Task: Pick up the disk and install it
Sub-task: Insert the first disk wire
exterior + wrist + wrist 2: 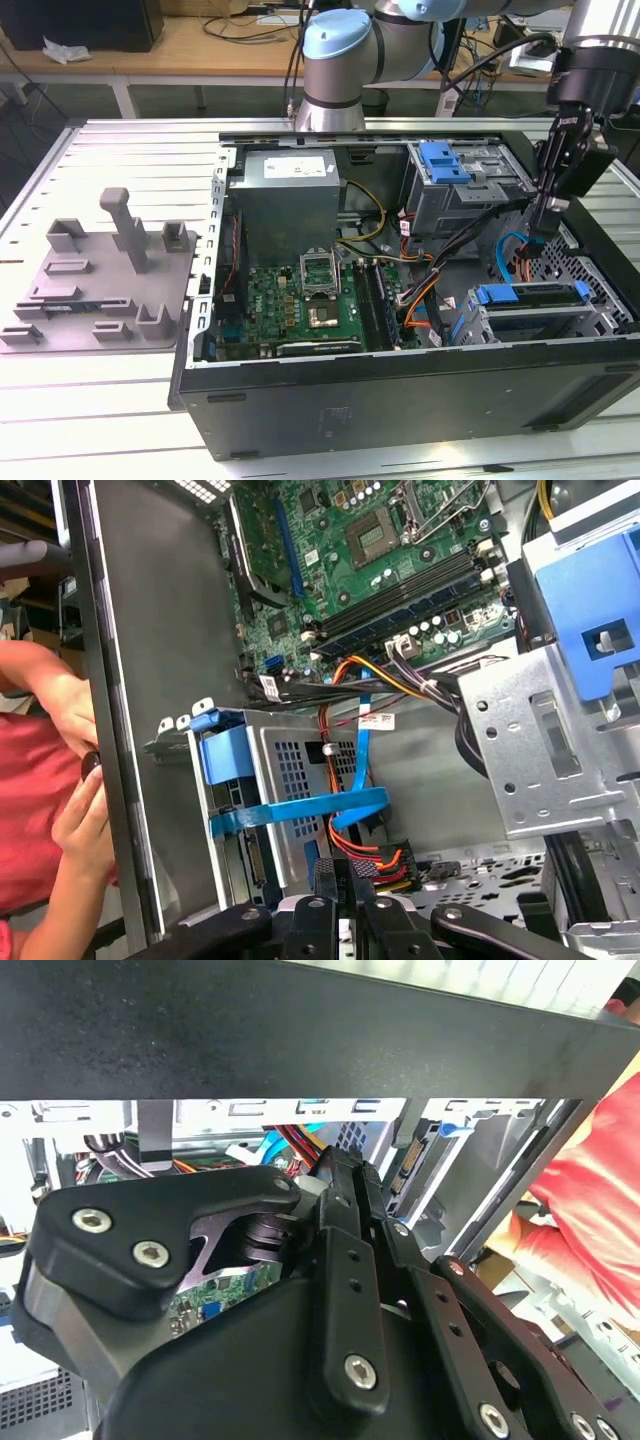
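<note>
Disk: the disk (530, 297) lies flat in the metal cage (520, 325), in the corner of the computer case (400, 400) toward the exterior view's right. A blue rail shows along its upper edge.
Long axis: runs 9 to 3 o'clock across the exterior view.
Bearing: the disk sits at about 6 o'clock from the gripper (534, 248), near but not touching.
Fingers: the fingers (538, 232) are closed on something thin, pointing down.
Between: a blue cable (507, 262) loops at about 8 o'clock of the fingertips.
Reading: the disk looks seated in its bay.
Around: the case stands open on the tabletop (100, 400). A person's hands are some way beyond its outer wall.
</note>
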Controlling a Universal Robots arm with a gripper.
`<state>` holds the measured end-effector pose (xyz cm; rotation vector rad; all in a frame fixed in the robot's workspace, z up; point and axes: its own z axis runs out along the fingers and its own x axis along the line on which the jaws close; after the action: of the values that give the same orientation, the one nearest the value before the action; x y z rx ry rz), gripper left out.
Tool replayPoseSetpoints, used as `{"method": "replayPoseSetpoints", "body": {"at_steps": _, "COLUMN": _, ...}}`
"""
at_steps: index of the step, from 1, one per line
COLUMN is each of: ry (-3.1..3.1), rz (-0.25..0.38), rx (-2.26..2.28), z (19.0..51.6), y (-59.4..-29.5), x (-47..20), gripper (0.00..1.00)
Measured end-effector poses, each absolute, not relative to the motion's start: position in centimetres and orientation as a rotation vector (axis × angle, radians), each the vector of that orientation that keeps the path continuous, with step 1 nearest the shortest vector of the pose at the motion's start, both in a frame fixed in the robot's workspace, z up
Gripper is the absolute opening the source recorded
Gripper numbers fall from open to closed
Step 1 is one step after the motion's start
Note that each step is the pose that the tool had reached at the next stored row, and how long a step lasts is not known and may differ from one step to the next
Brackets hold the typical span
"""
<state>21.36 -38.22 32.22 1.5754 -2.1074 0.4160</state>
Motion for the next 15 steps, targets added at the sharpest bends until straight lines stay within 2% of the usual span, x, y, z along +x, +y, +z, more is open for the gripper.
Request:
{"method": "replayPoseSetpoints", "body": {"at_steps": 5, "ry": -2.121, "rz": 0.406, "rx": 1.585, "z": 32.9, "y": -38.3, "x": 21.2, "gripper": 0.16}}
{"method": "replayPoseSetpoints", "body": {"at_steps": 15, "ry": -2.167, "rz": 0.325, "rx": 1.633, "z": 33.9, "y": -39.8, "x": 21.0, "gripper": 0.16}}
